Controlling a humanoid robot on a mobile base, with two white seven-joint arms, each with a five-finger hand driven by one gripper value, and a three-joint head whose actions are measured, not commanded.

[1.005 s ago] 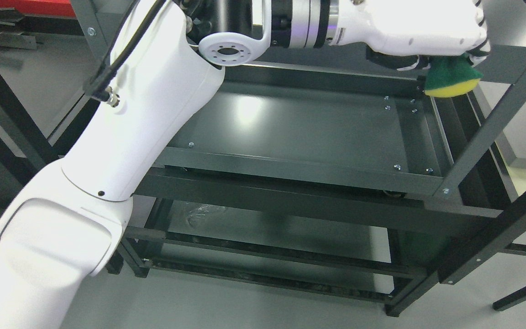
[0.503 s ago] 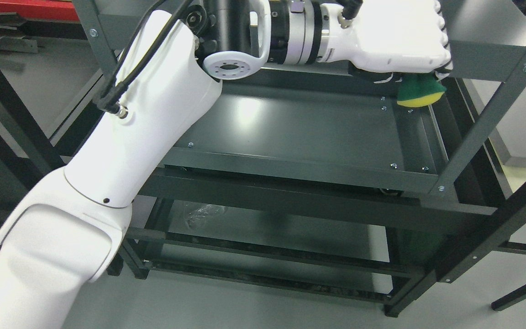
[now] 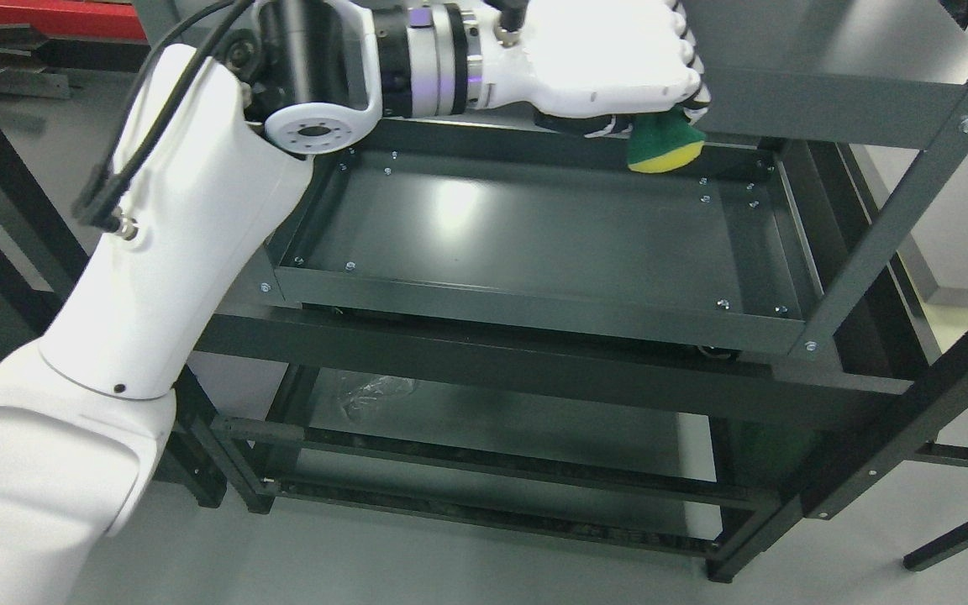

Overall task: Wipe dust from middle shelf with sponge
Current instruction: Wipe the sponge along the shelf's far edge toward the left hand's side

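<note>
nearest me is my left arm (image 3: 156, 277), coming in from the lower left and running up across the front left corner of the rack (image 3: 896, 227). the right arm i can't see at all.

below and behind the arm lies the bottom shelf (image 3: 492, 420), then the middle shelf (image 3: 534, 244), a shallow dark tray with a raised lip all round. its long axis runs left to right across my view. the bed looks bare apart from screw heads near the corners; whether any dust lies on it i can't tell from here.

the left hand (image 3: 602, 67) is up in front of the rack, nearer me than that tray, right of centre. its fingers are curled down over the sponge (image 3: 660, 144) and grip it from above, green scouring side against the hand, yellow foam side pointing down. the sponge hangs directly under the hand, well in front of the tray's back lip; the yellow face is not touching the tray.

what the next stroke turns on, as i judge it: nearly all the open bed lies beyond and to the left of the sponge, so the wipe should run along the tray's long axis, with the yellow face pressed flat.

the top shelf is behind the hand, with nothing overhanging the hand.
</note>
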